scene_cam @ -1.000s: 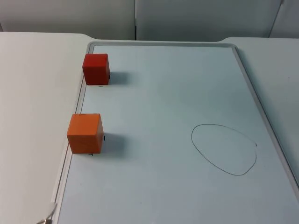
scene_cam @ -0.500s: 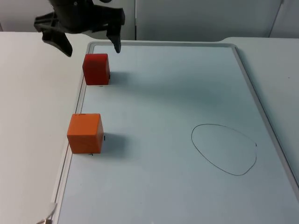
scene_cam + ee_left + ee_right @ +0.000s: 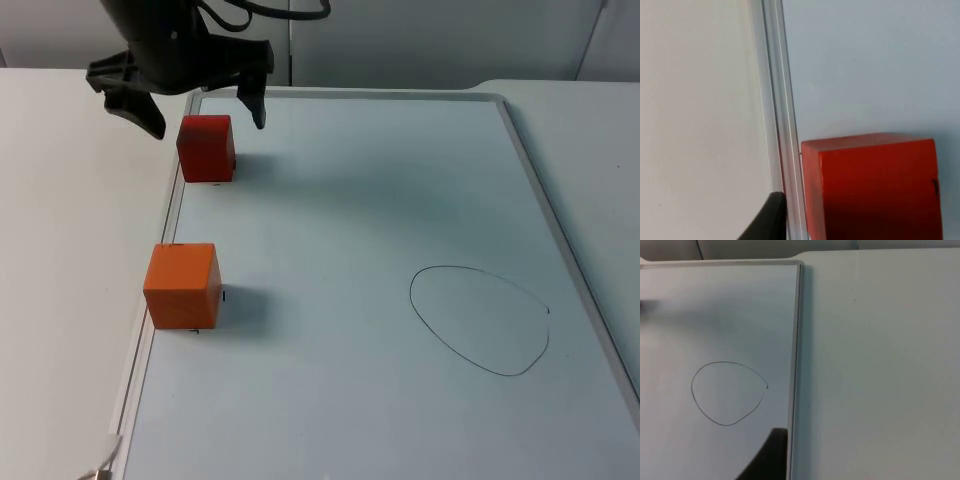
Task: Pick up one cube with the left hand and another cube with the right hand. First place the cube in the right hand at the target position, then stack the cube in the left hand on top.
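1. We judge the solid red cube (image 3: 206, 147) rigid and light, with smooth flat faces; the left gripper (image 3: 205, 113) should pinch its two opposite side faces, squarely centred.
2. Sharp-edged and matte, it sits directly below our wide-open, empty fingers, one to each side, against the whiteboard's metal frame (image 3: 781, 125).
3. The orange cube (image 3: 182, 285) lies nearer us; the drawn oval target (image 3: 480, 319) is well apart.
4. Our right gripper waits; we cannot tell its opening.

White table top (image 3: 70, 200) carrying a pale blue whiteboard (image 3: 380, 200) with a grey frame (image 3: 560, 230); grey partition wall (image 3: 420, 35) along the far edge.
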`<state>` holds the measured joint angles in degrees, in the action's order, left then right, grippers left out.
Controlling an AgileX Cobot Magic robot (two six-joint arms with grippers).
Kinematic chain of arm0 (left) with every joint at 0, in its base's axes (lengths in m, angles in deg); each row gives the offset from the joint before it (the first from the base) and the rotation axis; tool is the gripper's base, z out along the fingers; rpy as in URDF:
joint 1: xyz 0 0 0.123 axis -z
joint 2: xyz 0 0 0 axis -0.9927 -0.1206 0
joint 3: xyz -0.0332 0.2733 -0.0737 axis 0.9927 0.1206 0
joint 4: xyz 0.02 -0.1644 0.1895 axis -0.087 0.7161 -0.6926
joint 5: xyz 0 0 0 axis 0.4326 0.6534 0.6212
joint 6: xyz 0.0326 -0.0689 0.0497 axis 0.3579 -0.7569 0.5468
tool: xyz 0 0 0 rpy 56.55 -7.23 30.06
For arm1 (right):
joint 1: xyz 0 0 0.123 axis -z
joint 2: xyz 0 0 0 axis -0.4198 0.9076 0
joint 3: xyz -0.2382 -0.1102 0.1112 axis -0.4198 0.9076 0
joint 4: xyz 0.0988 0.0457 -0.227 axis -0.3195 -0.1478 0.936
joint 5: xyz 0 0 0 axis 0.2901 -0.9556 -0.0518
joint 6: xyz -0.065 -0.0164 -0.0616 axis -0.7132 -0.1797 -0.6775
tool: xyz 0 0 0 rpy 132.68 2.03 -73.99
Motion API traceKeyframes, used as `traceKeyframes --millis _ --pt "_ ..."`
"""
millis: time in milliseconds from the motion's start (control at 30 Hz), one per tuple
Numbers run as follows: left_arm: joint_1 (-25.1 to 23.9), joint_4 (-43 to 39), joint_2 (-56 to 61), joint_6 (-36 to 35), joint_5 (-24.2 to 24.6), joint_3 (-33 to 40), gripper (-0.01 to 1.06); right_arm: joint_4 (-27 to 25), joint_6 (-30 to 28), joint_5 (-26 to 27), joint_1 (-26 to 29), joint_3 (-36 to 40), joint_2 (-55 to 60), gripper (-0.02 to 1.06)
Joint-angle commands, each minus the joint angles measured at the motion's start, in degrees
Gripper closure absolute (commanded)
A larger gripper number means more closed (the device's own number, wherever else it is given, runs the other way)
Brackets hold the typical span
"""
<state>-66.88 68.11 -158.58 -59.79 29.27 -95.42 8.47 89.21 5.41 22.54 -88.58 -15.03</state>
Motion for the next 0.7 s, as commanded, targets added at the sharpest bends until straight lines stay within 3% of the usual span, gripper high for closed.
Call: traceKeyframes --millis 0,533,667 --pt "0.21 1.02 -0.27 -0.53 -0.78 -0.58 0.01 0.0 -0.49 0.49 -0.19 0.24 -0.15 0.0" --pt "0.21 0.42 -1.52 -0.33 -2.61 -0.58 0.01 0.0 -0.49 0.49 -0.19 0.24 -0.15 0.0" --pt "0.21 0.42 -1.78 -0.33 -2.85 -0.58 0.1 0.0 -0.49 0.49 -0.19 0.24 -0.15 0.0"
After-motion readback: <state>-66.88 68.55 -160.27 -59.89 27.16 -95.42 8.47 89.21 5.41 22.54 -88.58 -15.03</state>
